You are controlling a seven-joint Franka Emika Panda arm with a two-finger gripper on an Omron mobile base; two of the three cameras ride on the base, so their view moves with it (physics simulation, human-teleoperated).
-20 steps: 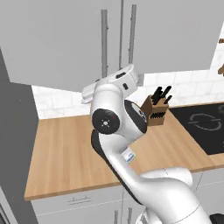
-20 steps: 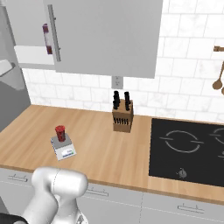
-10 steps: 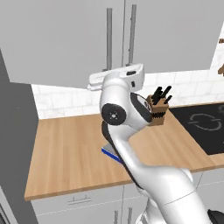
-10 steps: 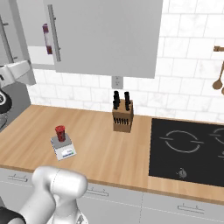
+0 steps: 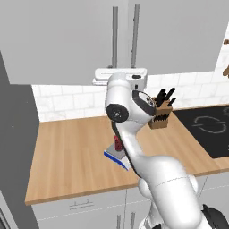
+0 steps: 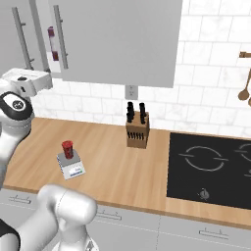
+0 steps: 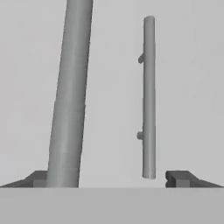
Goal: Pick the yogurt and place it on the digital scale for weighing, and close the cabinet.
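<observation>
At the left, the gripper (image 7: 106, 179) is raised before the cabinet (image 6: 117, 39), its fingers (image 7: 181, 178) spread wide with the left door's bar handle between them. In the hand view the left door's bar handle (image 7: 70, 94) looms close and slanted, the right handle (image 7: 149, 96) farther off. The left cabinet door (image 6: 22, 34) stands slightly ajar, a dark purple carton (image 6: 51, 41) showing in the gap. Below, the yogurt (image 6: 67, 149) stands upright on the digital scale (image 6: 71, 165) on the wooden counter (image 6: 108, 152). Right of it a knife block (image 6: 137, 130) stands near the tiled wall, then the black cooktop (image 6: 211, 169).
</observation>
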